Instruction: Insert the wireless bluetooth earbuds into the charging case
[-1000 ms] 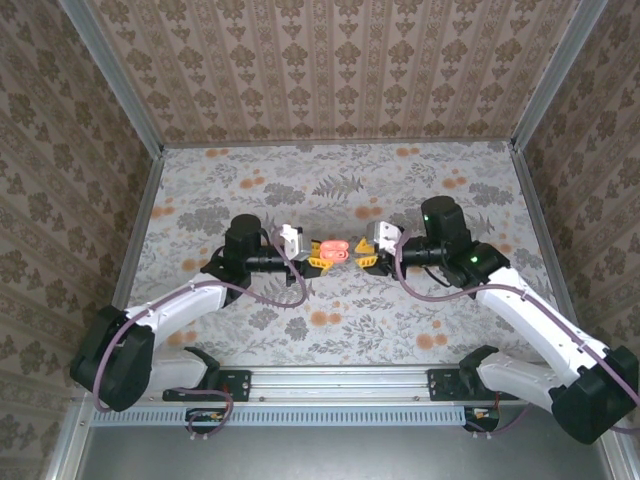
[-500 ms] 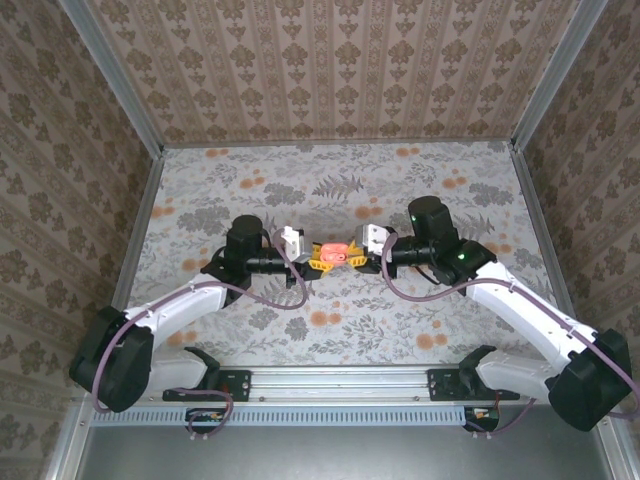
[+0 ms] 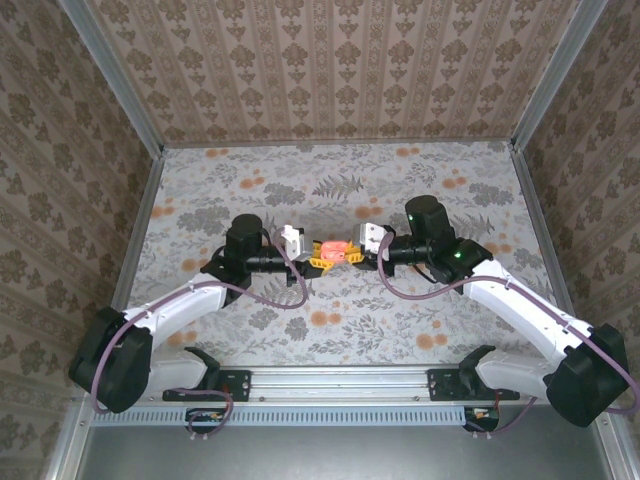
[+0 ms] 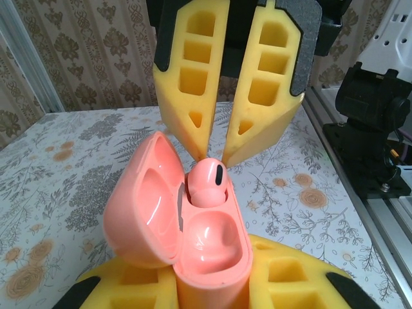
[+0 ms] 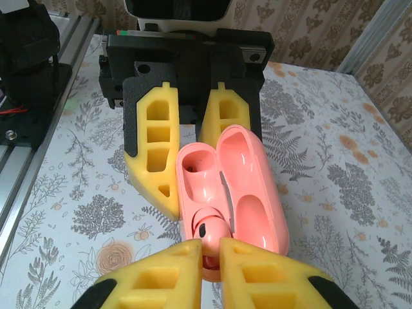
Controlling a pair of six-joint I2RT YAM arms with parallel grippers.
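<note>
We see white links and black joints on the left arm (image 3: 185, 302) and the right arm (image 3: 520, 305), each trailing a looping purple cable (image 3: 302, 285). The left pincer (image 3: 320, 262) and right pincer (image 3: 352, 253) carry yellow fingers (image 4: 187, 84) with rectangular hollows on black plates (image 5: 132, 116).

Dead centre we've got no room: left gripper (image 3: 318, 262) and right gripper (image 3: 352, 252) sit nose to nose around the charging case (image 3: 333, 250). Table (image 3: 300, 190) is free toward frame top and bottom centre; walls (image 3: 60, 150) close both sides.
</note>
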